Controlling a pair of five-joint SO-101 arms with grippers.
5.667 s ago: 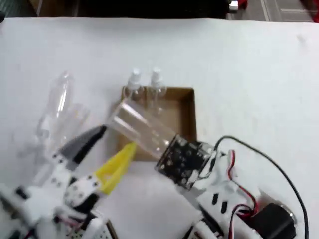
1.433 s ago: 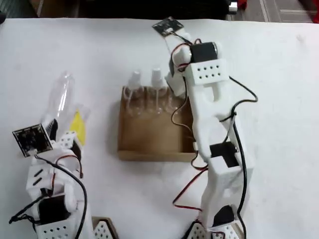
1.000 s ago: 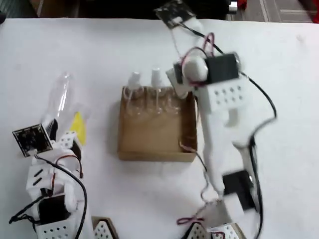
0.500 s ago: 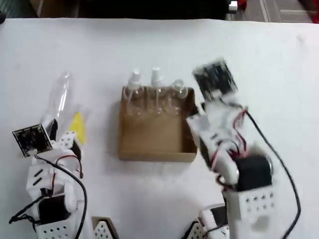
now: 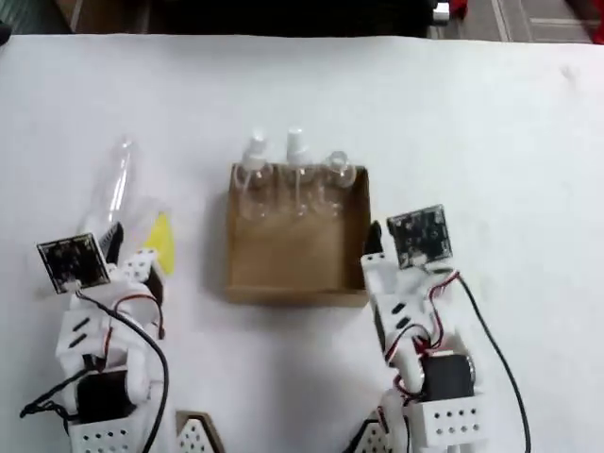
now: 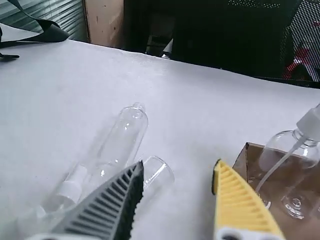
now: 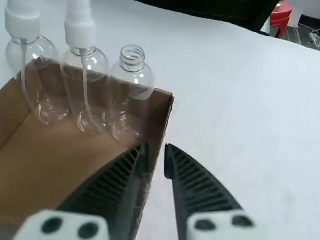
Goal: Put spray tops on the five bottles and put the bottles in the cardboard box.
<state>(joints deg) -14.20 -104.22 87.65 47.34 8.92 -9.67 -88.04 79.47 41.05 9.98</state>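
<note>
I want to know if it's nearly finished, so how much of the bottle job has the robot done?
Done: three bottles stand in the cardboard box, two with spray tops. In hand: nothing; the left hand and right hand are empty. Still to do: the third bottle needs its top, and two bottles lying on the table need tops and boxing.

Cut off at edges
The brown cardboard box (image 6: 257, 160) runs off the left wrist view; 1 white plastic spray top (image 7: 80, 25) at its far wall is cropped.
</note>
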